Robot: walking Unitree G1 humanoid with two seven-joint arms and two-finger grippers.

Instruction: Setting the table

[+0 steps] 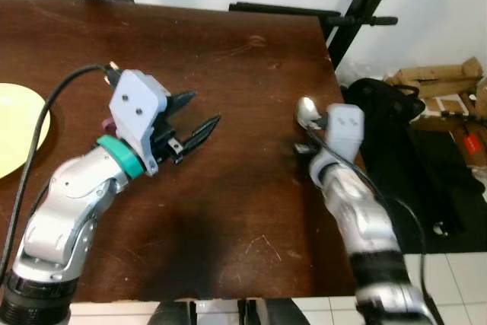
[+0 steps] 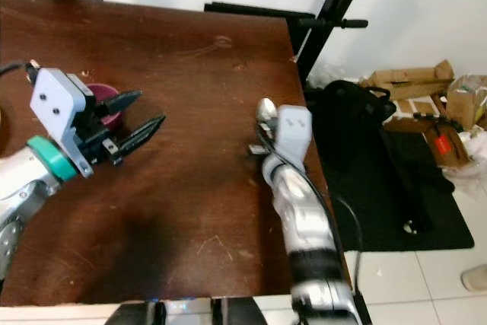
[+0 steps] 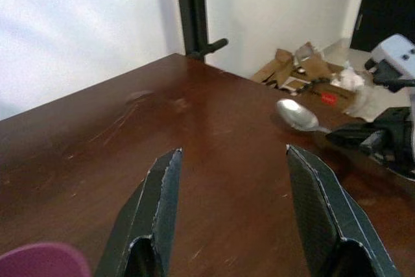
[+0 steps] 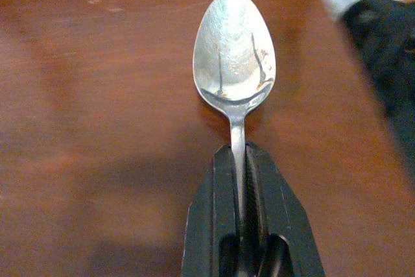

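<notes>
A silver spoon [image 4: 235,56] sticks out of my right gripper [image 4: 240,160], which is shut on its handle. The spoon bowl [image 1: 306,109] hangs just above the dark wooden table [image 1: 228,211] near its right edge. My left gripper [image 1: 199,118] hovers open over the table's left middle, its two black fingers [image 3: 159,199] spread with nothing between them. A purple cup [image 2: 106,104] sits right behind that gripper's body. A yellow plate [image 1: 19,131] lies at the far left edge of the table.
Off the table's right edge the floor holds a black bag [image 1: 396,112], cardboard boxes [image 1: 437,78] and a black mat [image 2: 403,203]. Black metal stand legs [image 1: 358,13] rise behind the table's far right corner.
</notes>
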